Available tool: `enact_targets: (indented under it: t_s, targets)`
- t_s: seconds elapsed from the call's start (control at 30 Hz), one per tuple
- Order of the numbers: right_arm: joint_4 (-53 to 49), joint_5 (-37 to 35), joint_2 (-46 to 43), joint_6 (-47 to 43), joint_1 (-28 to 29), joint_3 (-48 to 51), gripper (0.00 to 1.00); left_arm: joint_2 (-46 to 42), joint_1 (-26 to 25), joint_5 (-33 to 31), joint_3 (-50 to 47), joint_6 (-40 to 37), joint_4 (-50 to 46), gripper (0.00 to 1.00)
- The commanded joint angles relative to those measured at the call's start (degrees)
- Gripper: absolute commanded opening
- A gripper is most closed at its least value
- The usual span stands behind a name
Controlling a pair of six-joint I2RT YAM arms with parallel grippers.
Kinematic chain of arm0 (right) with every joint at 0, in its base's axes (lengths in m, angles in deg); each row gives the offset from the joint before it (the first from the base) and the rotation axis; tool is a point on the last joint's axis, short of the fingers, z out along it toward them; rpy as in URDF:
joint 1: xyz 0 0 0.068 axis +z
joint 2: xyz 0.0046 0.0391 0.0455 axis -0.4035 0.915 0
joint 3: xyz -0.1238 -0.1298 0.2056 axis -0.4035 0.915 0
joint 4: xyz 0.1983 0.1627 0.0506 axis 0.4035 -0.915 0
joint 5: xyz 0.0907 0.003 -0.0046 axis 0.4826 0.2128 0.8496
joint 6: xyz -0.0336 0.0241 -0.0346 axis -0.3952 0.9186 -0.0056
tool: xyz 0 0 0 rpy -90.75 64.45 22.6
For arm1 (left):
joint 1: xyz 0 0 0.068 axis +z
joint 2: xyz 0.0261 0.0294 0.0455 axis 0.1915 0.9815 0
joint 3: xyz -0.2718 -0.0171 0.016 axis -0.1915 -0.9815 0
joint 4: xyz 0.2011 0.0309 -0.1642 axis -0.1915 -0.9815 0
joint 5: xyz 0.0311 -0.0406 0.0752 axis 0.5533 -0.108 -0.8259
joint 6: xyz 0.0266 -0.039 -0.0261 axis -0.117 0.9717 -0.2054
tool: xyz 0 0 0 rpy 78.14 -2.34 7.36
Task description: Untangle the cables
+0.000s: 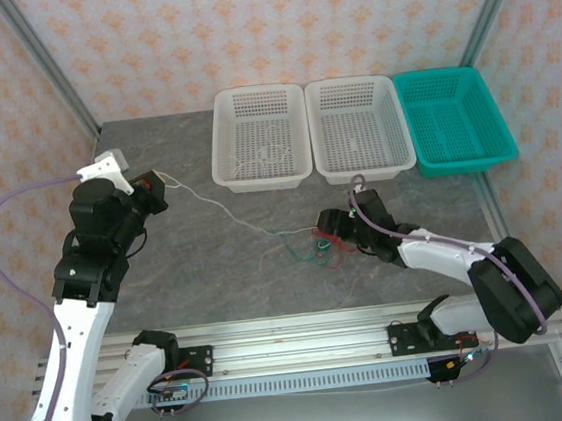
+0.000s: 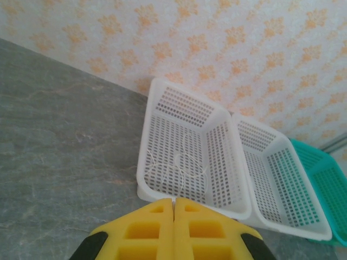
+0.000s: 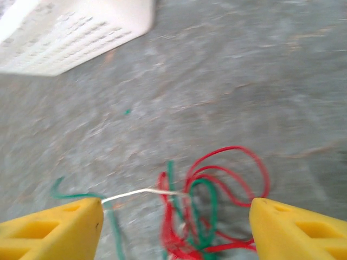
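Cables point(image 1: 310, 246) lie knotted on the grey table point(image 1: 218, 277), near the right gripper point(image 3: 176, 210), whose yellow fingers point(image 3: 54, 230) are spread wide and released. They straddle the knot and grasp nothing, though the pale cable point(image 3: 135, 194) meets the inner edge of one finger. The left gripper point(image 2: 174, 201) has its fingers pressed tight together; in the top view the pale cable runs from the knot up to its tip, apparently pinched there. The knot shows red loops point(image 3: 227, 173), green strands point(image 3: 209, 200) and that one pale cable. Three baskets stand in a row at the back: two white baskets point(image 1: 357, 167) and one teal basket point(image 1: 456, 157). Another thin pale wire point(image 2: 173, 168) lies coiled in the leftmost one.
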Motion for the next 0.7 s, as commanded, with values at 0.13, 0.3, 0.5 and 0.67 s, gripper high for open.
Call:
enact_targets:
  t_s: [0.13,0.3,0.5,0.67]
  targets:
    - [-7.94,-5.16,7.29,-4.95,6.08,-5.95,0.76,-0.35,0.55,0.31,-0.09,0.57,0.84,0.0]
    - [-12.08,-9.76,12.05,-5.34,7.25,-6.71,0.64,-0.03,0.52,-9.83,2.76,-0.47,-3.85,0.0]
    - [-25.33,-26.04,12.57,4.7,3.89,-8.39,0.33,2.88,5.09,-18.37,6.82,-3.55,-8.71,0.0]
    - [-25.1,-26.65,5.87,9.91,-2.97,-2.75,0.46,4.07,18.23,-11.34,8.1,-0.68,-9.81,0.0]
